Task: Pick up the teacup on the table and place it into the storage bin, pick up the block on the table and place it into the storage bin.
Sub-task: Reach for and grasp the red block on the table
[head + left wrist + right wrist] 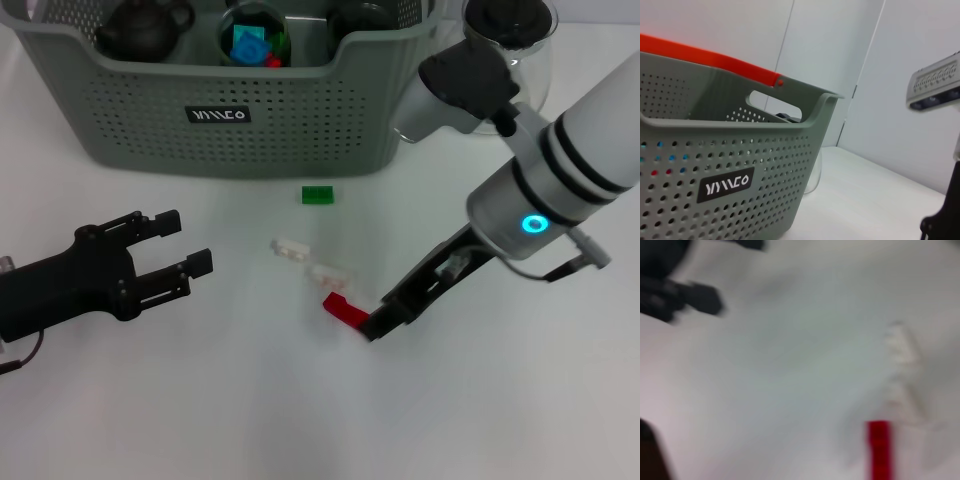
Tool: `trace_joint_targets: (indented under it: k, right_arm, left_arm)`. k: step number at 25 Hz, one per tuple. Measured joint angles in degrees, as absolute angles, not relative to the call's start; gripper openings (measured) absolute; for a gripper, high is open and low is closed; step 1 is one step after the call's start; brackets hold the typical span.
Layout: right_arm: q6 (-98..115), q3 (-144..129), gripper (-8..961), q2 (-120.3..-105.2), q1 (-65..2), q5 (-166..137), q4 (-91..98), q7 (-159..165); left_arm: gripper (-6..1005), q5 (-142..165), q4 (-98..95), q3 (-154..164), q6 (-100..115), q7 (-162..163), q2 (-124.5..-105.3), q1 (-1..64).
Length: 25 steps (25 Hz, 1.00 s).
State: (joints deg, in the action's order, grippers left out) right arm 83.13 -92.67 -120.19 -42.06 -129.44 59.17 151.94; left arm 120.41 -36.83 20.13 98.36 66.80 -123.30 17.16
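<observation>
The storage bin (150,120) stands at the back of the table; it also fills the left wrist view (765,165). Inside it are a dark teapot-like vessel (145,28), a glass holding coloured blocks (252,42) and another dark vessel (360,15). No teacup shows on the table. A red block (345,310) lies mid-table, with the tip of my right gripper (375,325) above its right end. The right wrist view shows this red block (879,450) close below. A green block (318,194) sits nearer the bin. My left gripper (187,242) hovers open at the left, holding nothing.
Two clear blocks (290,247) (330,272) lie between the green and red ones, and both appear blurred in the right wrist view (900,345). A glass pot with a black lid (510,40) stands right of the bin, behind my right arm.
</observation>
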Motion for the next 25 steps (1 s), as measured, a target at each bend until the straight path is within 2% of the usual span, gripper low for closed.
trace_joint_targets:
  k: [5,25]
  right_arm:
    - [83.19,-94.89,549,-120.49,-41.15,-138.05,64.54,154.18]
    - [75.19,-109.53,548,-120.93,-42.3,-137.63,66.35,154.74]
  left_arm:
    - [724,120.41,-36.82,20.25,98.32,66.79,-123.31,17.21]
    - [724,120.41,-36.83,20.22,98.25,66.8,-123.4,17.14]
